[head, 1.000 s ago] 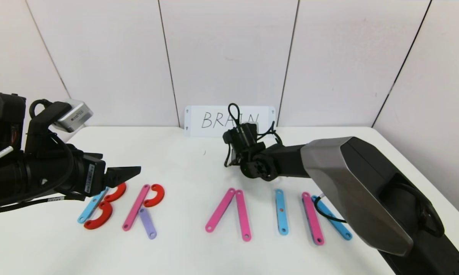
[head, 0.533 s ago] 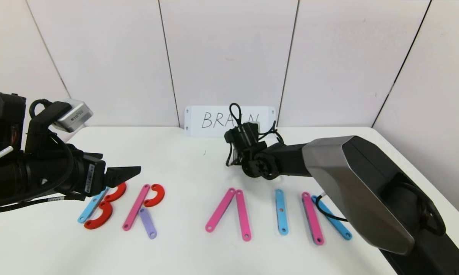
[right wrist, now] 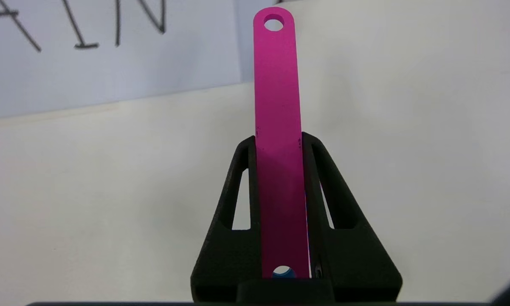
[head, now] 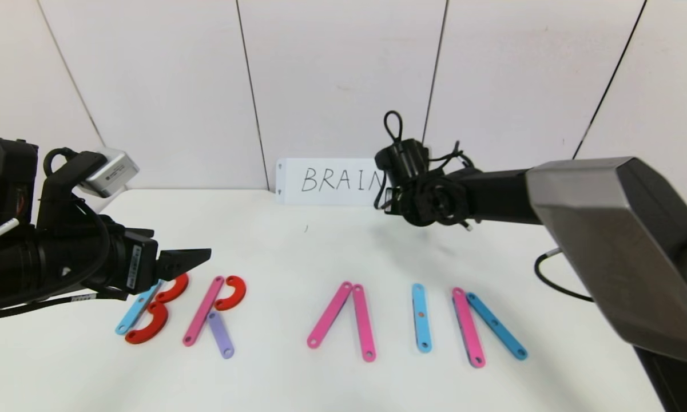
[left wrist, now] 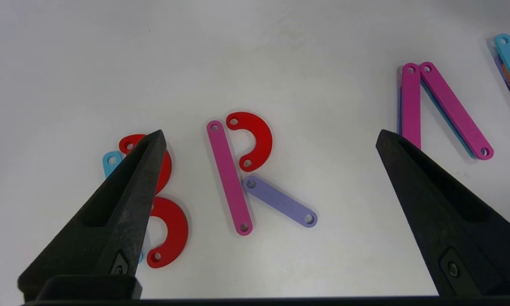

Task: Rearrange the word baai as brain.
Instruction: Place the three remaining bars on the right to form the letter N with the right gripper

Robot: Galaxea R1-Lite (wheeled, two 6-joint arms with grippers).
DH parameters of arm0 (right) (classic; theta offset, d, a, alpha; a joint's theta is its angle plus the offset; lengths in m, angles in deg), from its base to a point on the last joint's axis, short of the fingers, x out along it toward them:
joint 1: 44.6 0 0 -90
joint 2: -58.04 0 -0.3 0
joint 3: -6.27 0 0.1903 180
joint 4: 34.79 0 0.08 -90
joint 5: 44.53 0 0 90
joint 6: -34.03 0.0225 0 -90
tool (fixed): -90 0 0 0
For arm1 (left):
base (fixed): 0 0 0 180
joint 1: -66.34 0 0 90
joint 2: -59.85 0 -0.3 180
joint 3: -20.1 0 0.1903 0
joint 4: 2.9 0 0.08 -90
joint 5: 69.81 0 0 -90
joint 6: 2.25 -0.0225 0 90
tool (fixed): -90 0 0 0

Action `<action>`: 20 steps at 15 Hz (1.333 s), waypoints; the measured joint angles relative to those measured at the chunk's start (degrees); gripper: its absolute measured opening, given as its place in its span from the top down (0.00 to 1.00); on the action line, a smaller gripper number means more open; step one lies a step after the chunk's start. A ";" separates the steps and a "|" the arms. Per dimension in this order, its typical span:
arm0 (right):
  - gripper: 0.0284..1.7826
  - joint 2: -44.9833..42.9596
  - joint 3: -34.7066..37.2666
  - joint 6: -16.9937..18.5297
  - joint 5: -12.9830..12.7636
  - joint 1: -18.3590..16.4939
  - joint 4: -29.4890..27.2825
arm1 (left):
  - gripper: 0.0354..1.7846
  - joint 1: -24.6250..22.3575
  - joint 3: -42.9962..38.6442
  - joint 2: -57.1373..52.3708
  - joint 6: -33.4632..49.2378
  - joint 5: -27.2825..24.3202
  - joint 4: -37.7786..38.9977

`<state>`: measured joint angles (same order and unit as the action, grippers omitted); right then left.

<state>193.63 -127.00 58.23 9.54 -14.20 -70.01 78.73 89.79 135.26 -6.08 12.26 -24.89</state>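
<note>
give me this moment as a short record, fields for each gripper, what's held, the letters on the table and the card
right gripper: shut on a pink strip, raised above the table's far side, in front of the card
left gripper: open, empty, hovering over the B and R
letters laid out: B, R, open A shape of two pink strips, light-blue I, pink and blue strips meeting at the top
card: white, handwritten BRAIN, standing at the wall

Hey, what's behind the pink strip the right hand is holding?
Behind the pink strip in the right hand: white table and the card's edge. A blue sliver shows through its lower hole.
</note>
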 joint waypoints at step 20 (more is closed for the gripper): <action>0.84 -51.98 74.96 -3.06 15.17 -3.49 23.09 | 0.03 0.35 -0.10 0.17 -0.02 -0.02 0.00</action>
<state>141.65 -52.04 55.17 24.70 -17.69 -46.92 79.09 89.69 135.43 -6.11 12.23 -24.89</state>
